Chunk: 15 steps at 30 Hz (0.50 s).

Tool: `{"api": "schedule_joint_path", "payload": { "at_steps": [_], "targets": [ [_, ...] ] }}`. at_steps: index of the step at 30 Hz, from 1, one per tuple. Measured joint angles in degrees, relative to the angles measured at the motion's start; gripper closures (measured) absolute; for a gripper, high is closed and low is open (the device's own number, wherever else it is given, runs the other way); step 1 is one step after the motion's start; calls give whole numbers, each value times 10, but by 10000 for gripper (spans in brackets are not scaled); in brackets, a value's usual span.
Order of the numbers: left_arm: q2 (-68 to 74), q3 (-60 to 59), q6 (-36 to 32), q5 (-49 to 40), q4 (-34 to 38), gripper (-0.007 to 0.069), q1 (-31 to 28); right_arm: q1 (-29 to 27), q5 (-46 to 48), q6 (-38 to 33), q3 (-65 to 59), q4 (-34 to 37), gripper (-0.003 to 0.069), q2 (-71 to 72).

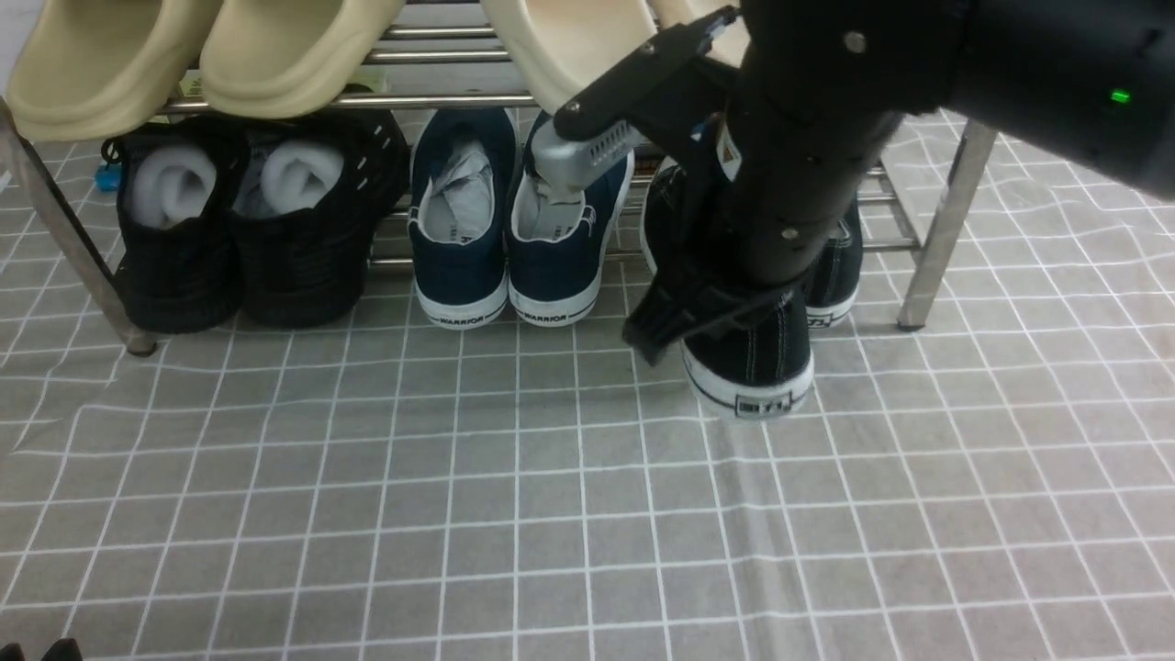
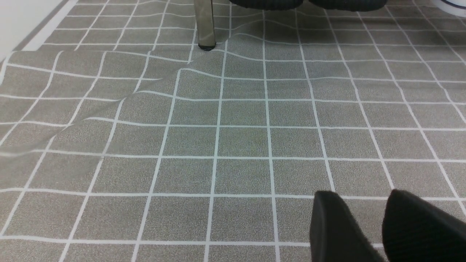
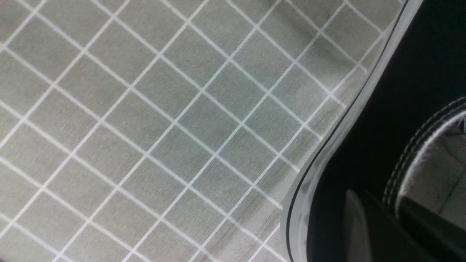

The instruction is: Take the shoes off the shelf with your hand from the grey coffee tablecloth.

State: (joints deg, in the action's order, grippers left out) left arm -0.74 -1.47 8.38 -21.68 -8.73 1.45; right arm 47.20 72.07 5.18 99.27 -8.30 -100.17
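Right claw (image 1: 709, 312) downward, tight on shoe (image 1: 755, 372)

R gripper (image 1: 684, 317) grips 1 black sneaker (image 1: 748, 367), heel fwd of shelf (image 1: 945, 220); 2nd sneaker (image 1: 835, 275) behind it.

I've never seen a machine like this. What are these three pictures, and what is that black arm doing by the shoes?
This is a robot with two arms, each ending in a two-fingered gripper. The wide picture looks forward from between the arms; the other two come from cameras on the wrists. A grey-brown cloth with a white grid covers the surface. On it stands a shiny steel-tube shoe rack holding cream slip-ons on top, black knit shoes and navy blue sneakers below. The right gripper is shut on the heel rim of a black canvas sneaker with a white sole, out in front of the rack; its partner sits farther back. The left gripper is open and empty.
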Motion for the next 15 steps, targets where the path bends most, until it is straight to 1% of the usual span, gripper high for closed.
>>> {"api": "schedule_joint_path", "payload": {
  "at_steps": [2, 6, 8, 9, 11, 14, 15],
  "targets": [
    [0, 0, 0, 0, 0, 385, 0, 9, 0, 10, -17, 1, 645, 12],
    [0, 0, 0, 0, 0, 385, 0, 46, -4, 61, -105, 4, 642, 57],
    [0, 0, 0, 0, 0, 385, 0, 58, -7, 83, -144, 8, 642, 71],
    [0, 0, 0, 0, 0, 385, 0, 59, -8, 85, -144, 8, 642, 72],
    [0, 0, 0, 0, 0, 385, 0, 65, -30, 103, -183, 10, 642, 78],
    [0, 0, 0, 0, 0, 385, 0, 67, -89, 113, -228, 14, 642, 79],
    [0, 0, 0, 0, 0, 385, 0, 67, -93, 114, -231, 14, 642, 79]
  ]
}}
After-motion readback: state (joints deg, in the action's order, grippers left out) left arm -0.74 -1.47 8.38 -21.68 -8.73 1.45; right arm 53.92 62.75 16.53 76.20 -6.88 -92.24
